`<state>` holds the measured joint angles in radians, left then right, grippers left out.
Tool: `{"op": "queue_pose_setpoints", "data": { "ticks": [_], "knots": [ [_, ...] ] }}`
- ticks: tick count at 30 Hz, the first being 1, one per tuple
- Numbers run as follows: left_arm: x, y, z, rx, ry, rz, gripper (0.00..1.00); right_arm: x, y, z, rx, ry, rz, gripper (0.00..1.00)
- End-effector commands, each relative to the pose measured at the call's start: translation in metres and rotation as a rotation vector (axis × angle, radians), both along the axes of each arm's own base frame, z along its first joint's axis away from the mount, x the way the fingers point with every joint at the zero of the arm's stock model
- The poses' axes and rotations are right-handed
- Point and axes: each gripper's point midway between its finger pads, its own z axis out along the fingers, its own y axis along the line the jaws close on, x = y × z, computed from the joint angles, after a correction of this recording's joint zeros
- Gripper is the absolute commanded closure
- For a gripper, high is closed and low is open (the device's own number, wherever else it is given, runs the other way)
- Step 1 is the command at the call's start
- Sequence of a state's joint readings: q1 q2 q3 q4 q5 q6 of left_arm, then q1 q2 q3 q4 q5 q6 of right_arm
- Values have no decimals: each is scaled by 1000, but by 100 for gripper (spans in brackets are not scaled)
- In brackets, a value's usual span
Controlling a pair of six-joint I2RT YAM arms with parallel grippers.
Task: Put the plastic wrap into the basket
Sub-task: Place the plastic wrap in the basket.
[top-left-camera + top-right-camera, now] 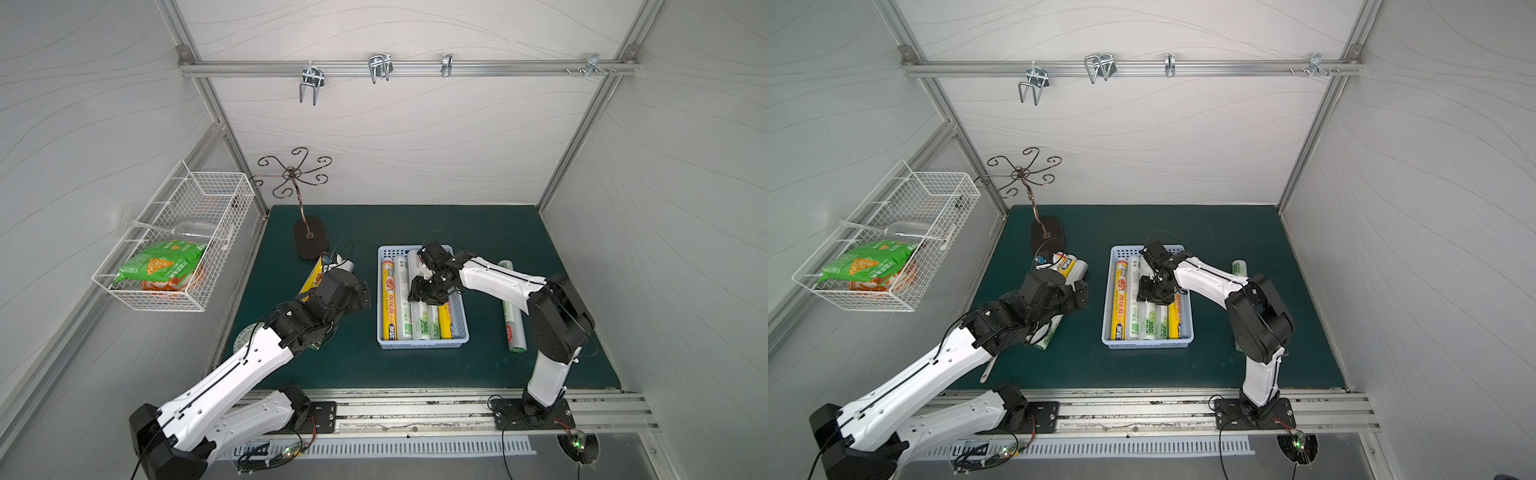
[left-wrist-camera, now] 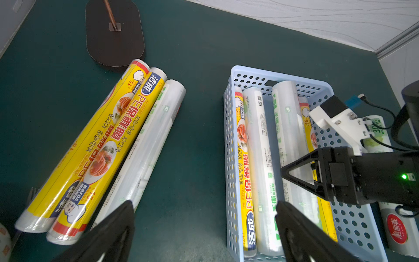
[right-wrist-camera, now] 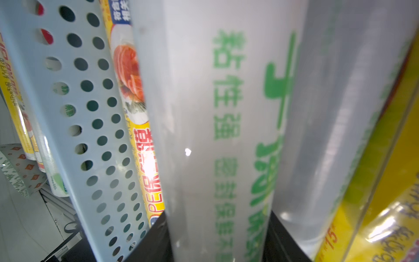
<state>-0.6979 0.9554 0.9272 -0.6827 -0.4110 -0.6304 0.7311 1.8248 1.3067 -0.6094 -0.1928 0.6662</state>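
My right gripper (image 3: 217, 238) is clamped on a white roll (image 3: 204, 113) of plastic wrap with green writing, "粘性强". That roll is down in the pale-blue basket (image 1: 459, 320), in the middle of both top views. Four more lie in there: a yellow roll (image 1: 388, 303) that says "洁成 PE保鲜膜", two more white rolls (image 1: 402, 299) and a second yellow roll (image 1: 445, 322). My left gripper (image 2: 204, 229) is wide apart and holds nothing, above the green mat (image 1: 478, 232). Three loose rolls (image 2: 108, 145) lie left of the basket. A lone white roll (image 1: 513, 320), marked "300", lies right of it. On the left wall, a white wire basket (image 1: 216, 195) holds a green snack bag (image 1: 162, 266).
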Motion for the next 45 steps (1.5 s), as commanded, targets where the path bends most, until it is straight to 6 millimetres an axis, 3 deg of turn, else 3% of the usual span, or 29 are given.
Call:
{"op": "queue_pose_setpoints", "data": {
  "ticks": [1, 8, 16, 34, 45],
  "knots": [
    [6, -1, 12, -26, -43, 6, 1, -3, 5, -1, -1, -4, 9, 59],
    [8, -5, 9, -33, -30, 2, 1, -6, 2, -1, -12, -10, 13, 46],
    [8, -6, 8, -36, -25, 2, 1, -5, -10, 18, -42, -68, 31, 29],
    [7, 3, 6, 8, -27, 17, 1, -22, -47, 97, -57, -245, 108, 26],
    [9, 13, 3, 75, -30, 37, 1, -35, -72, 118, -3, -338, 114, 21]
  ]
}}
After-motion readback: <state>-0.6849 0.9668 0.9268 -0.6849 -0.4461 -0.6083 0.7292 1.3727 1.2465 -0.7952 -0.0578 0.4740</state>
